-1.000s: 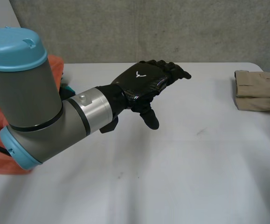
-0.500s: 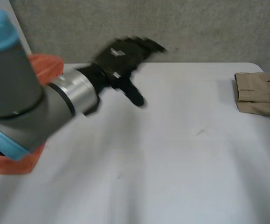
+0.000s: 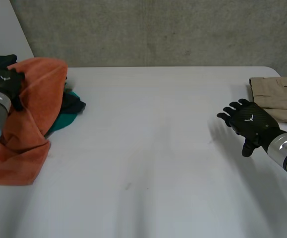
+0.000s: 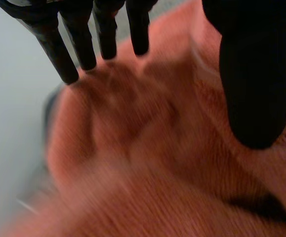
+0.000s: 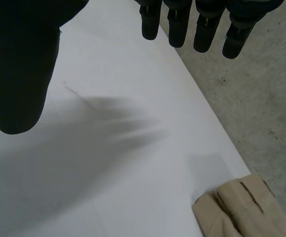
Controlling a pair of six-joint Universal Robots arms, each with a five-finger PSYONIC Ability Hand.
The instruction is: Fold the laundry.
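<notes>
A heap of laundry lies at the table's left end: an orange towel on top, with a teal cloth and a dark cloth poking out beside it. My left hand is at the heap's left side, against the orange towel. In the left wrist view its fingers are straight and spread just above the orange towel, gripping nothing. My right hand hovers open over the table's right part, beside the folded beige trousers. The right wrist view shows its fingers straight, with the beige trousers beyond them.
The white table stretches bare between the heap and the trousers. Its far edge runs along a grey concrete wall. The trousers lie close to the table's far right corner.
My left arm has swung from the middle of the table back to the left, onto the orange towel. My right hand has come into the head view at the right.
</notes>
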